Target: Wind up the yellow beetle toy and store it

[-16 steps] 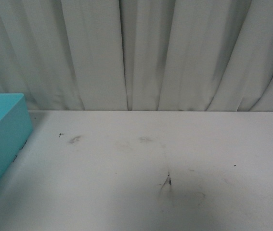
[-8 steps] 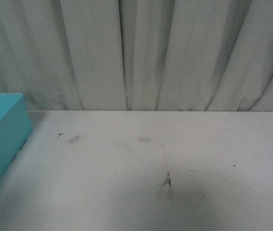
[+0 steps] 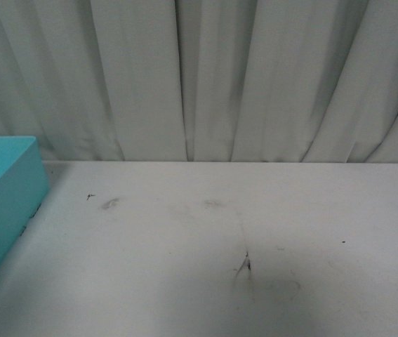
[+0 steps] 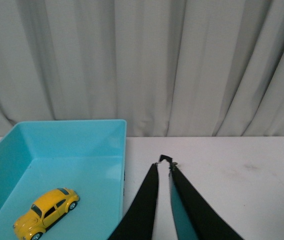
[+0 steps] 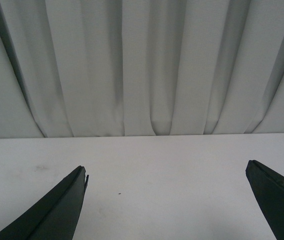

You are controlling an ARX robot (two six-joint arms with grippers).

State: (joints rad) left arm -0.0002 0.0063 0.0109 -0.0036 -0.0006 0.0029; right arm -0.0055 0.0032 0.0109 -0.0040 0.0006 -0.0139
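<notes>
From the front we see a white counter (image 3: 213,246) scuffed with a few dark marks, pale pleated curtains (image 3: 206,77) hanging behind it, and the corner of a turquoise box (image 3: 2,196) at the far left edge. Neither of our arms appears in this view.

Our left wrist camera looks over the same turquoise box (image 4: 106,150), an open tray with low walls. The yellow beetle toy (image 4: 46,212) sits on its wheels on the tray floor, towards the near end, touching no wall that we can make out. Our left claw (image 4: 164,161) hangs over the counter (image 4: 242,180) just beside the tray, its two dark fingers (image 4: 144,205) brought together at the tips, gripping nothing.

Our right wrist camera shows bare counter (image 5: 157,170) and curtains (image 5: 142,65). Our right claw (image 5: 167,170) is spread wide, its fingers (image 5: 56,210) far apart and empty.
</notes>
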